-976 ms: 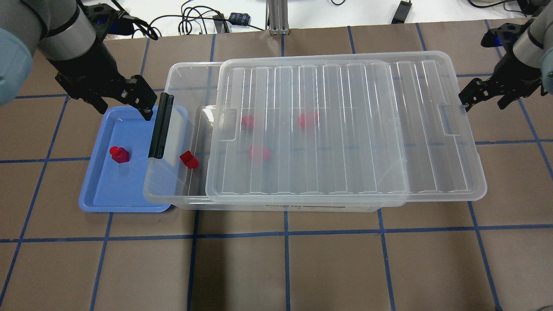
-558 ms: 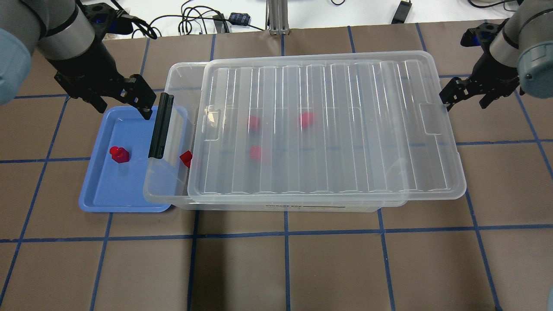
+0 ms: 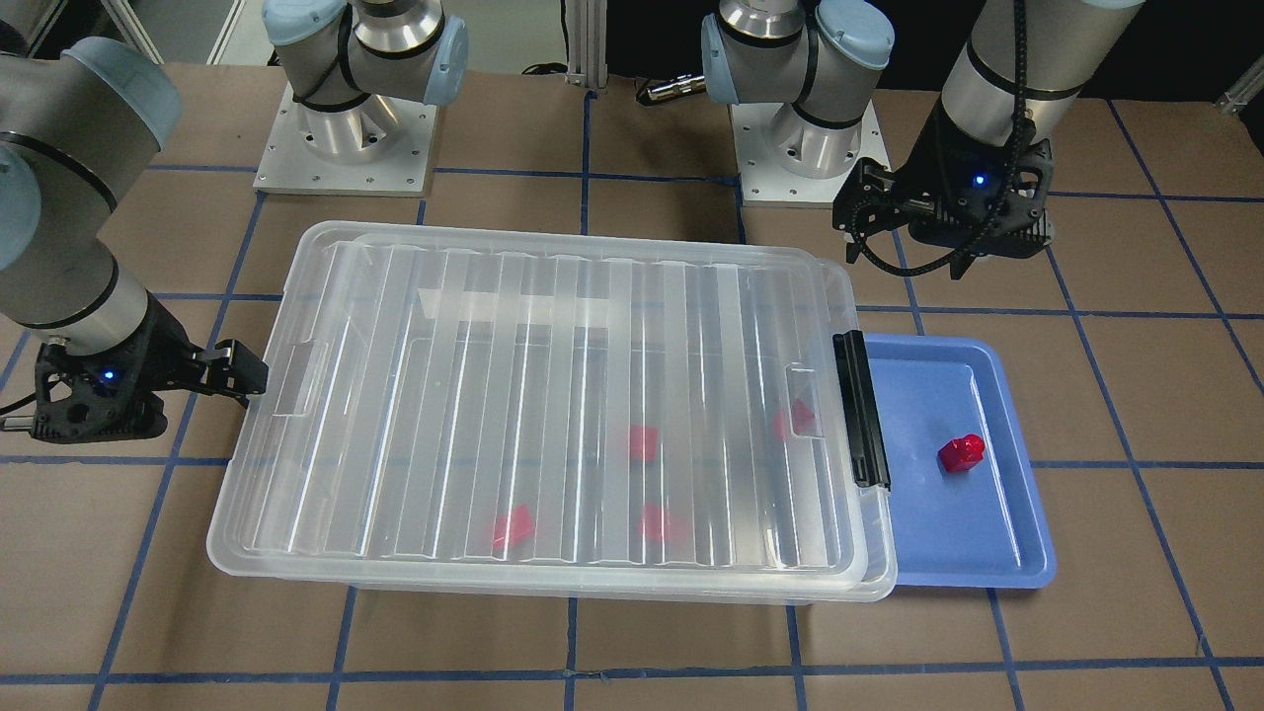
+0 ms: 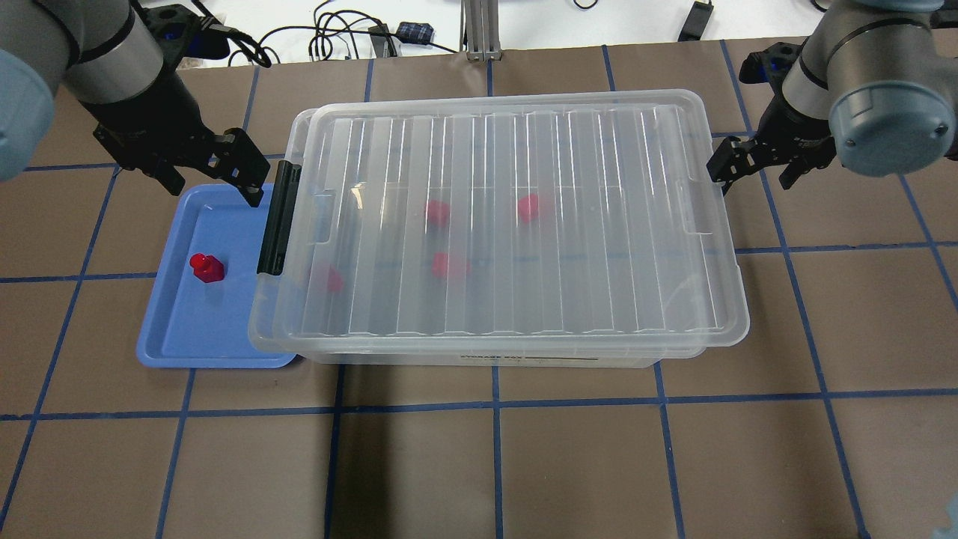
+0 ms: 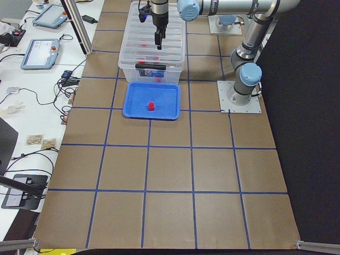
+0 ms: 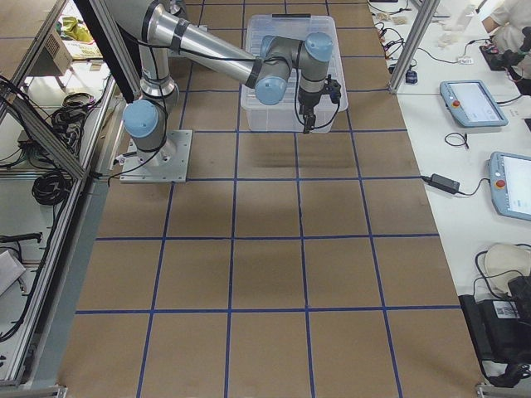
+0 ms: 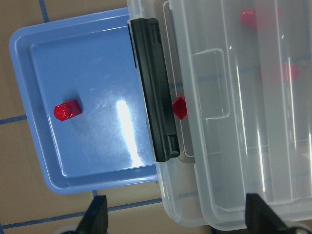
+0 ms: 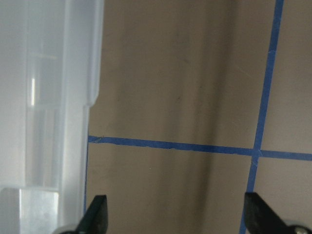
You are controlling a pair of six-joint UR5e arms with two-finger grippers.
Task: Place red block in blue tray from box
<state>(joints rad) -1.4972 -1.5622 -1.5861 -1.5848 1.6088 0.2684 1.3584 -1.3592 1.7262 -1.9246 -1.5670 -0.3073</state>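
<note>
A wide brown worktop point(image 4: 494, 464) ruled into squares by blue tape fills the scene. Beyond its far edge, past both end effectors, runs a white side bench point(image 4: 569, 19) strewn with black cables, and tablet screens point(image 5: 41, 53) lie on it.

A large clear plastic storage box point(image 4: 524, 358) spans the gap between the two end effectors. Its ribbed translucent lid point(image 4: 509, 224) lies flat on it, slightly askew. Four blurred red blocks point(image 4: 529, 207) show through the lid.

A shallow light-blue plastic tray point(image 4: 217, 329) lies under and in front of the left end effector point(image 4: 211, 189), its one end tucked beneath the box's rim. That end effector hovers over the tray's far rim with its fingers spread apart, holding nothing.

The right end effector point(image 4: 752, 174) is at the lid's opposite end, fingers likewise apart and empty. One finger is just beside the lid's edge; contact cannot be told.

A black latch bar point(image 4: 278, 218) stands just beside the left end effector, on the box's end.

The tiny red plastic block with a rounded knob top point(image 4: 207, 267) sits upright in the tray, in front of the left end effector and apart from it.
</note>
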